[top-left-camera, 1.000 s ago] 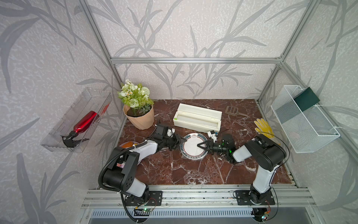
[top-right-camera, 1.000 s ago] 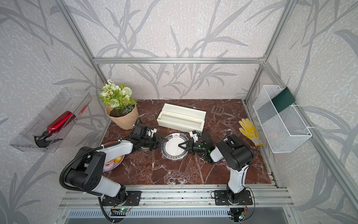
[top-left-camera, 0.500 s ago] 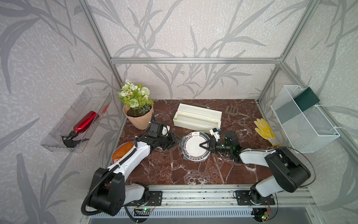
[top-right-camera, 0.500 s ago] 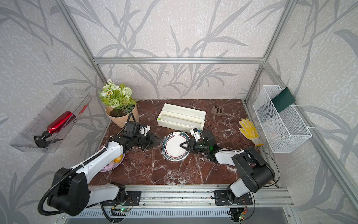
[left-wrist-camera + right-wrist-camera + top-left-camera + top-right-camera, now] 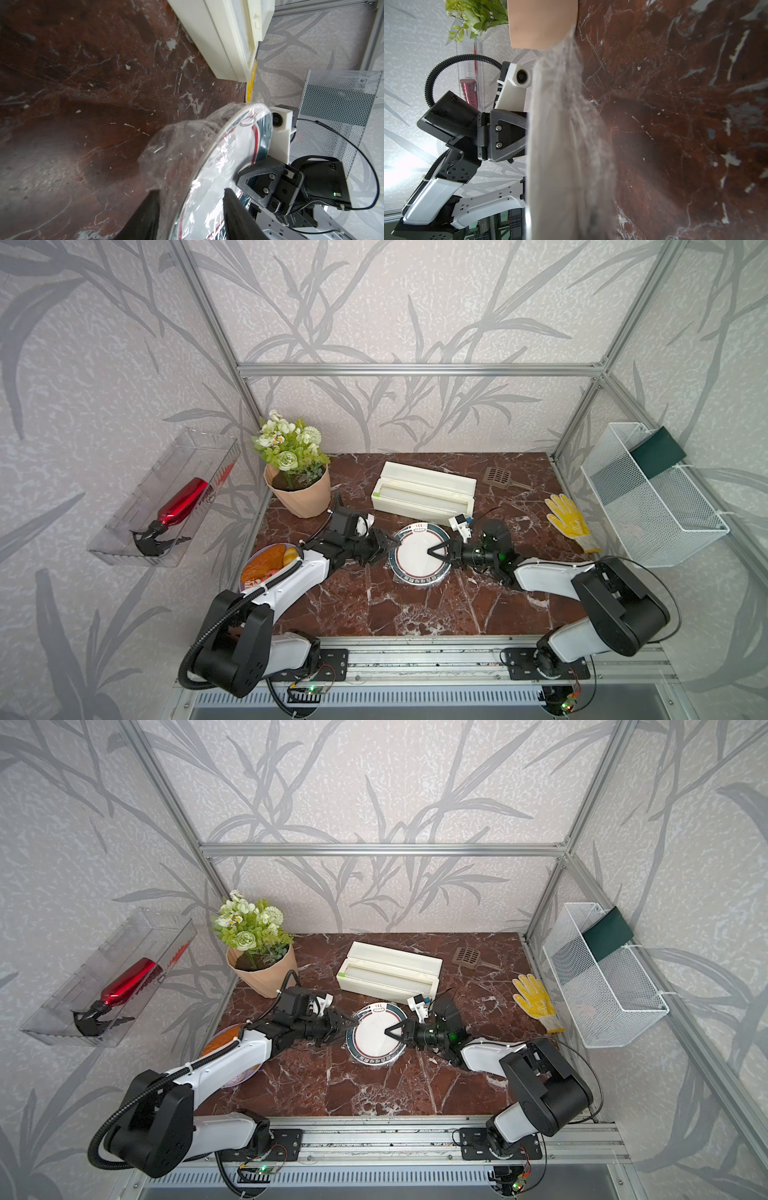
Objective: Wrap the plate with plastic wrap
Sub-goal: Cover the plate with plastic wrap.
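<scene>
Start at the right gripper [image 5: 434, 551]: it's clamped on the plate [image 5: 415, 558], one finger [image 5: 257, 178] flat on the white face, its partner hidden beneath. Facing it across the plate, the left gripper [image 5: 387, 548] is let go, its two fingers [image 5: 148, 216] spread either side of the rim, both cut off at the frame edge. Between those fingers the plastic wrap [image 5: 172, 145] covers the face and bunches in wrinkles under the rim; in both top views it's only a faint glint. The right wrist view is blurred: plate edge-on, film a grey smear. Whether the plate clears the marble table [image 5: 415, 610], I cannot tell.

Counting outward: one wrapped plate, two grippers. Just beyond the plate from both, one cream dispenser box [image 5: 424, 493]. Behind the left wrist, one purple plate [image 5: 243, 1077] of toy food, half covered by the arm, and one flower pot [image 5: 299, 493]. Behind the right wrist, one yellow glove [image 5: 569, 522].
</scene>
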Motion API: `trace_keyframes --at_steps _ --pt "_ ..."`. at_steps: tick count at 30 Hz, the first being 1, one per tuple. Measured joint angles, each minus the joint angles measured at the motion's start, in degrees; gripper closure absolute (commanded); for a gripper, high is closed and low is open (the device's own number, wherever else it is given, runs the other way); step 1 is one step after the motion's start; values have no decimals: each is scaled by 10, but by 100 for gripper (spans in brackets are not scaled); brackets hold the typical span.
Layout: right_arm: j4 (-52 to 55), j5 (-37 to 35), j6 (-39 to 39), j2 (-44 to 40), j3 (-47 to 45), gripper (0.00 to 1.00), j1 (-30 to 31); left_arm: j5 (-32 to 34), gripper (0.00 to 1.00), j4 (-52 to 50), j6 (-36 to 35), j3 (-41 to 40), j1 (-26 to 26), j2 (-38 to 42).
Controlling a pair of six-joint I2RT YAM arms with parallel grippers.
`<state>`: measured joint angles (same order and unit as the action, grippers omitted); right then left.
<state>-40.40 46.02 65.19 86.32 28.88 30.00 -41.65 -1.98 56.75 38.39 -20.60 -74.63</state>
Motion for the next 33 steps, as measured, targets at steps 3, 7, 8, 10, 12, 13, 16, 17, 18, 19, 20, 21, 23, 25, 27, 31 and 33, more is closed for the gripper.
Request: trace_keyframes --at_steps 3,7,8,10,12,13,16,17,18,19,20,21,23,25,27,31,33 --pt "-29 2 17 2 0 82 1 -9 51 50 19 -12 -2 -10" --pt "-61 6 42 9 0 82 1 -25 52 123 49 -38 -5 -27" --pt "-65 6 47 10 0 82 0 -30 52 139 57 -43 -5 -27" --pt "-72 6 52 11 0 83 1 -37 52 178 76 -56 -7 -28" --pt "-76 8 53 11 0 84 1 -44 52 210 94 -61 -7 -28" --pt "-76 9 53 11 0 84 1 -48 53 226 102 -61 -7 -27" --pt "-75 10 51 10 0 85 1 -51 55 246 116 -61 -7 -14" --pt "-75 10 50 10 0 86 1 -51 56 248 118 -61 -7 -9" --pt "-75 10 50 10 0 87 1 -50 57 250 120 -61 -7 -2" --pt "-76 11 50 9 1 87 1 -50 58 250 121 -61 -7 3" --pt "-76 11 49 6 2 87 1 -50 59 252 123 -61 -7 4" --pt "-76 11 49 4 3 87 0 -50 61 258 127 -62 -7 5" --pt "-76 11 48 0 5 88 0 -51 65 274 137 -64 -7 3" --pt "-75 11 48 -3 7 88 -1 -52 69 303 152 -72 -7 -2" --pt "-72 11 46 -3 10 88 -1 -55 72 339 170 -83 -7 -13" --pt "-62 10 44 -3 12 89 -2 -64 79 413 214 -100 -7 -45" --pt "-54 10 49 -6 13 89 -5 -68 81 445 218 -104 -7 -56"
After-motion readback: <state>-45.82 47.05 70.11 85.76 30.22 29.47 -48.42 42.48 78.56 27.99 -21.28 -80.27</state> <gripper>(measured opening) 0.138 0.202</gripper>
